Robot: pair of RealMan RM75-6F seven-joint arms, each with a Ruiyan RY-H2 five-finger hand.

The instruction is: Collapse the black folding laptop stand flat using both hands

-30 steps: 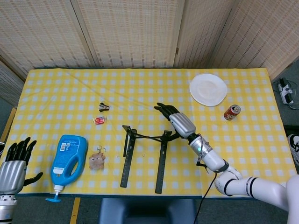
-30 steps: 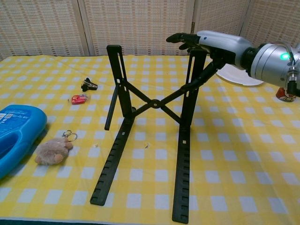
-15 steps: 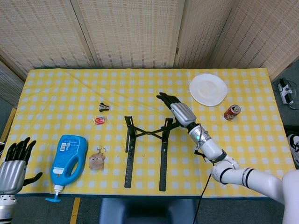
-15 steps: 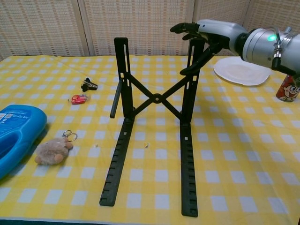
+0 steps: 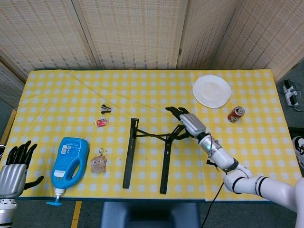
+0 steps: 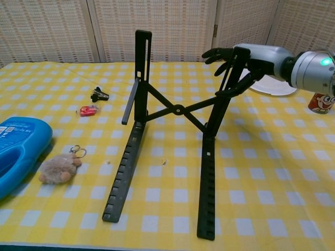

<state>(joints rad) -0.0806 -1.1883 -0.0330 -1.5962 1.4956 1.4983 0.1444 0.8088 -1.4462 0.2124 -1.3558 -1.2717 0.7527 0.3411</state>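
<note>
The black folding laptop stand (image 5: 129, 156) stands unfolded at the table's front middle. Its two base rails lie on the cloth, two uprights rise from them, and a crossed brace (image 6: 178, 110) joins them. My right hand (image 6: 256, 56) reaches in from the right and grips the top of the right upright, fingers behind it and thumb in front. That upright leans to the right. In the head view the right hand (image 5: 191, 123) lies at the stand's far right corner. My left hand (image 5: 14, 167) hovers off the front left table corner with fingers spread, holding nothing.
A blue bottle (image 5: 70, 160) lies at the front left beside a small plush keychain (image 5: 98, 164). A red trinket (image 5: 100, 122) and a black clip (image 5: 105, 109) sit behind them. A white plate (image 5: 212, 90) and a soda can (image 5: 235, 114) are at the right.
My right hand moved right and down, drawing the right upright's top with it. The upright now leans right and the stand has shifted on the cloth. The left hand stayed put.
</note>
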